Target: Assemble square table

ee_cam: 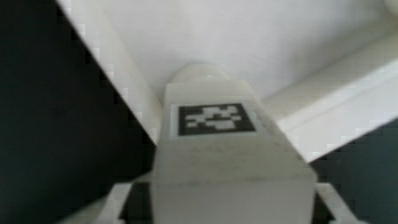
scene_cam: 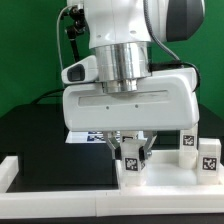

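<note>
My gripper (scene_cam: 132, 160) points straight down and is shut on a short white table leg (scene_cam: 131, 154) that carries a black-and-white tag. In the wrist view the leg (ee_cam: 217, 130) runs out from between the two fingers (ee_cam: 121, 198), which press on its sides. The leg stands at the left end of the white square table slab (scene_cam: 165, 180), which lies at the exterior view's right front. Under the leg the slab (ee_cam: 267, 40) shows its raised rim. Two more tagged legs (scene_cam: 187, 143) (scene_cam: 208, 158) stand upright at the slab's right; whether they are fixed to it I cannot tell.
The black table (scene_cam: 40, 130) spreads to the exterior view's left. Long white border bars run along the front (scene_cam: 70, 205) and the left (scene_cam: 10, 168). The marker board (scene_cam: 85, 137) lies behind the gripper. A green wall closes the back.
</note>
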Controlling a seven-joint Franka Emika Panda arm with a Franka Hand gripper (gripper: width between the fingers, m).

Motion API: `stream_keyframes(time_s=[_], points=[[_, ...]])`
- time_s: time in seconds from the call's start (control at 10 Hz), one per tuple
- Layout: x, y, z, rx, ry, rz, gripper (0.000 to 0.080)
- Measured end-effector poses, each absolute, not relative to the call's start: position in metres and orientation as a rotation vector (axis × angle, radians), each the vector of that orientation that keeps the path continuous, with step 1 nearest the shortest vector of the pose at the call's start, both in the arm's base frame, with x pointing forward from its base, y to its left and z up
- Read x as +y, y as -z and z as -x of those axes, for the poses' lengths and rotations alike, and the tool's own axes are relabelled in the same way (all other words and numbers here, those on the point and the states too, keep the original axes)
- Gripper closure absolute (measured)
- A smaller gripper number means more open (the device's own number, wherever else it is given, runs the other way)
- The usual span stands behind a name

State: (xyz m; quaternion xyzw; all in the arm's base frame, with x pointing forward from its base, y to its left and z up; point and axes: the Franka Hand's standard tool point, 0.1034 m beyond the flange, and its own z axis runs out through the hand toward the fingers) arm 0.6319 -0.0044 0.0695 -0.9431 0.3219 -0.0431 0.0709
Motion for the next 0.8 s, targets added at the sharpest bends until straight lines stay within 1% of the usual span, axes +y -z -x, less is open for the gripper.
stream_keyframes(time_s=[0.2, 0.4, 0.7, 0.8], points=[[-0.0062, -0.0689, -0.6277, 1.442, 0.078, 2.586, 0.0508], [-0.0039, -0.0683, -0.6246, 1.808, 0.02, 2.315, 0.0507], [-0.0043, -0.068, -0.6234, 2.006, -0.024, 2.132, 0.0505], [-0.0033, -0.0678, -0.6233, 1.995, -0.024, 2.141, 0.0505]])
